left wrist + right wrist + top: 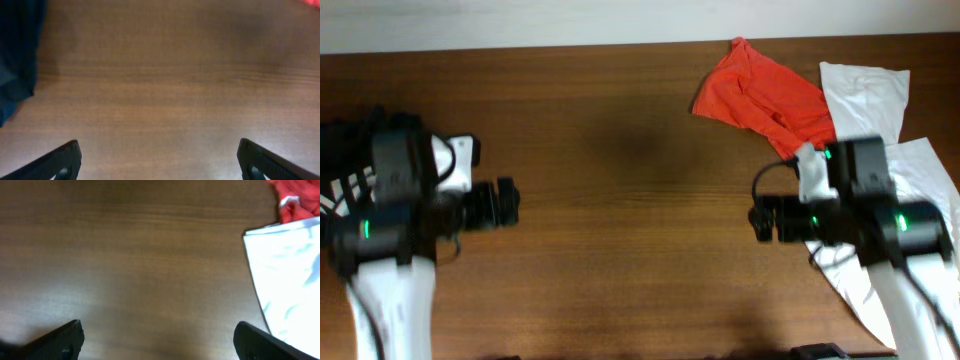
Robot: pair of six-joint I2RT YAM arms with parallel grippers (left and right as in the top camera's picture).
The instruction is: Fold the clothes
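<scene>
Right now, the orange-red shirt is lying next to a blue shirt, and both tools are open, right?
No. The orange-red shirt lies next to a white shirt, not blue; the overhead view shows it. The left tool and right tool are open.

Overhead feed soft, light flat and even as I read it; faint darker patch mid desk (640,140). White shirt (865,90) near blown out. Both wrist feeds blurry to me: left shows pale sheen across wood grain, right dimmer, white shirt glaring, its edges smeared.
</scene>
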